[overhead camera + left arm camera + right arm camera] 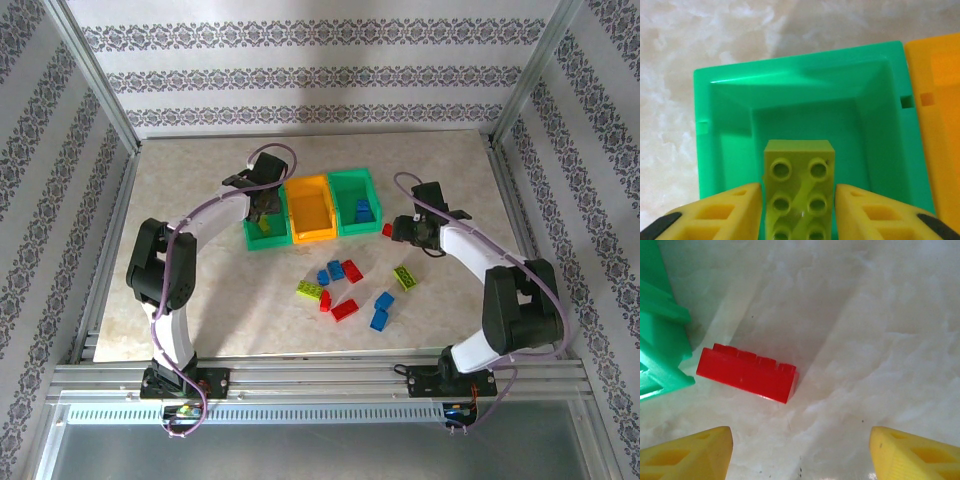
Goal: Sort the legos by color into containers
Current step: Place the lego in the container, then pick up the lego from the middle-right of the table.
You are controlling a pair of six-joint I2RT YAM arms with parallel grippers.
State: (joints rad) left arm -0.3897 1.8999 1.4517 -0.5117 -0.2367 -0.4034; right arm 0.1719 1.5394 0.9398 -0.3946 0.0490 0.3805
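Yellow-green brick [799,192] sat within the left gripper [798,186] over the left bin [725,150], long axis along the fingers (grip undeterminable). Red brick [746,374] lay slantwise on the marbled table [865,315] just beside the right bin [660,340]. Right gripper [801,440] gaped wide.

- Your left gripper [797,200] shows two yellow fingers [725,212] at the bottom edge.
- A yellow-green lego [799,170] sits between them, studs facing you, close against both; you cannot tell whether it is clamped.
- Beneath it is the green container [725,125], with the orange container [940,100] touching its right side.
- The marbled table [670,75] lies around them.
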